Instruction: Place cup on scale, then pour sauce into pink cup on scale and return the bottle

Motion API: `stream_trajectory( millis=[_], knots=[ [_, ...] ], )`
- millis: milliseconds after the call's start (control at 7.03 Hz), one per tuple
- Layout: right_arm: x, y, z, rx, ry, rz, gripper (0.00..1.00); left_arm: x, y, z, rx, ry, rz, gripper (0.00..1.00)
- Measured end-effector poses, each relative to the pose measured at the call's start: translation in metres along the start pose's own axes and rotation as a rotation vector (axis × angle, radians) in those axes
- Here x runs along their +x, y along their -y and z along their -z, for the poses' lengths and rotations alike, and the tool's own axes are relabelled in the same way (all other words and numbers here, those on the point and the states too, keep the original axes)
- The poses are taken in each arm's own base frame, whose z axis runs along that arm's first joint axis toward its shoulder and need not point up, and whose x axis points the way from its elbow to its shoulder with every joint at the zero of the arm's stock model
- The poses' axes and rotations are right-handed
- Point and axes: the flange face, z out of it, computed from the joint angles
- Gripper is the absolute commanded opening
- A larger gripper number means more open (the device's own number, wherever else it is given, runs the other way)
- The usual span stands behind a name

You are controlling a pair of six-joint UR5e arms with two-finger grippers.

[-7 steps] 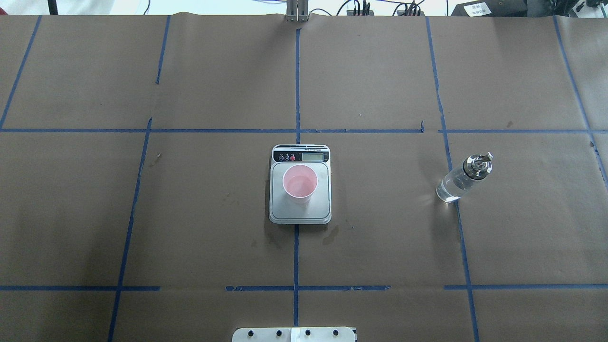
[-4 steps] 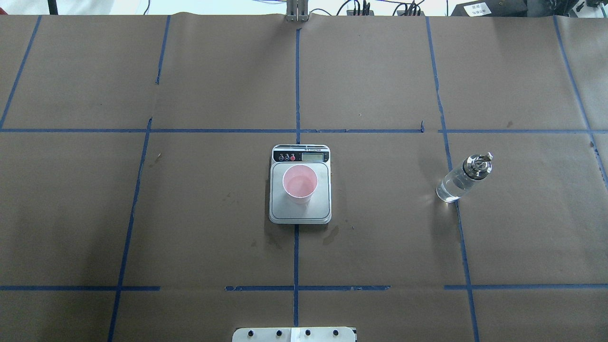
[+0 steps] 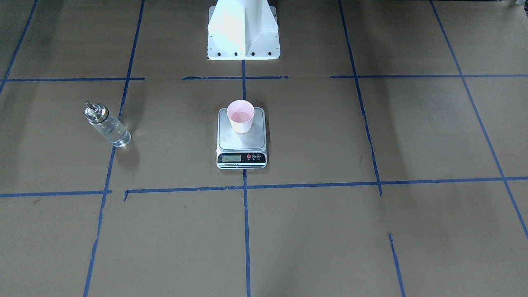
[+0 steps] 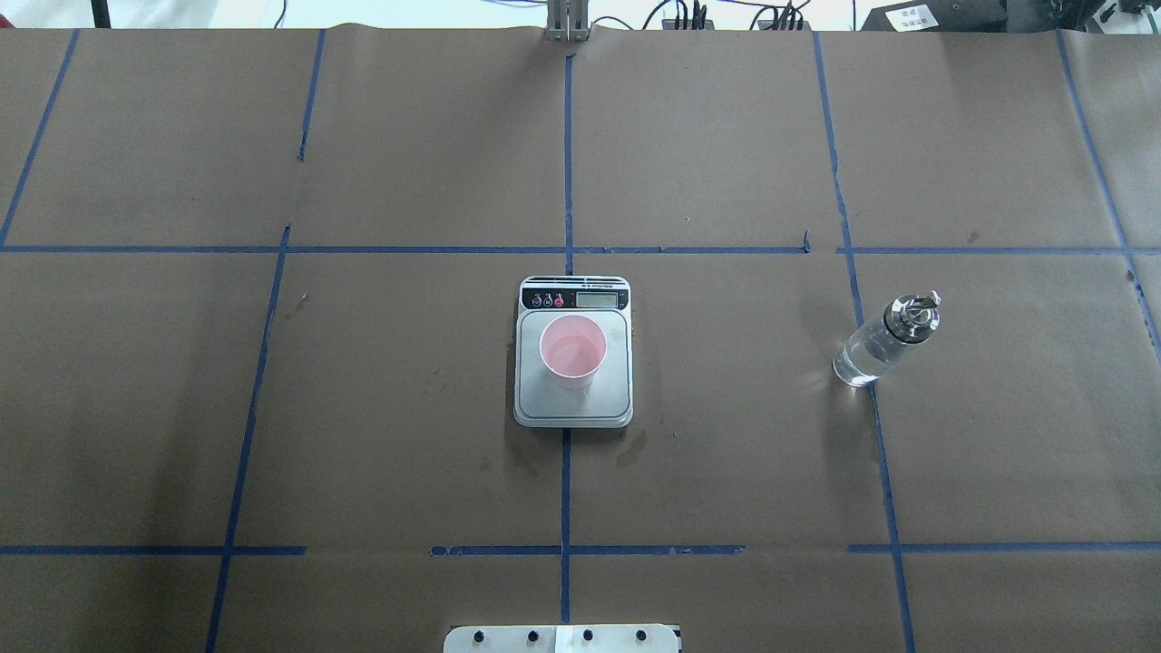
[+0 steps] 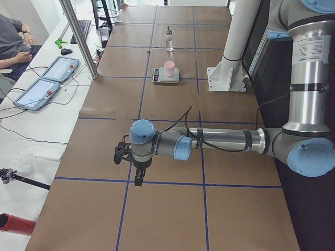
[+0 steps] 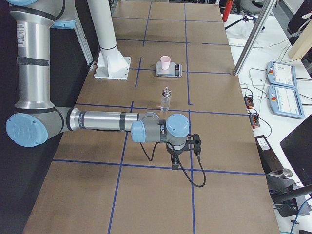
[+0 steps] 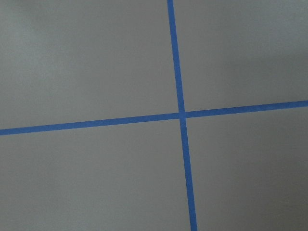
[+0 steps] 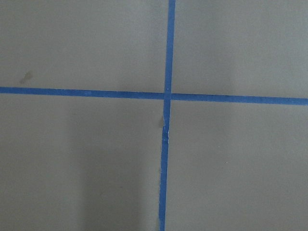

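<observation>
Cup [image 4: 572, 352]: pale pink, tapered, sitting upright on the steel-topped scale [image 4: 573, 406], whose lettering is too small to read.
Bottle [image 4: 884, 340]: clear glass, metal-capped, standing at the scale's 3 o'clock, well apart.
Left gripper [image 5: 137, 179], right gripper [image 6: 174, 163]: hovering over brown paper; finger spacing impossible to tell.

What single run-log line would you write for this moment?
cup upright on scale | bottle standing on table, apart from scale, unheld | left hand, right hand: over table, far from both, open/shut unclear

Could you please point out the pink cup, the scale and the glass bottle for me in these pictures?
pink cup [image 4: 573, 349], overhead exterior view, on its pink inside.
scale [image 4: 544, 404], overhead exterior view, on the bare steel platform.
glass bottle [image 4: 873, 354], overhead exterior view, on its clear body.
</observation>
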Motion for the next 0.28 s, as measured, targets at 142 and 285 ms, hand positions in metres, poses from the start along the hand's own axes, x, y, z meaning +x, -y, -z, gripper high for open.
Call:
stream_trajectory(
  millis=[142, 285],
  knots=[
    [-0.0003, 0.0003, 0.0004, 0.001, 0.003, 0.000, 1.00, 0.0000, 0.0000, 0.0000, -0.001, 0.000, 0.001, 1.00],
    [-0.0004, 0.0005, 0.0008, 0.002, 0.004, 0.001, 1.00, 0.0000, 0.0002, -0.0004, -0.002, 0.000, 0.002, 1.00]
  ],
)
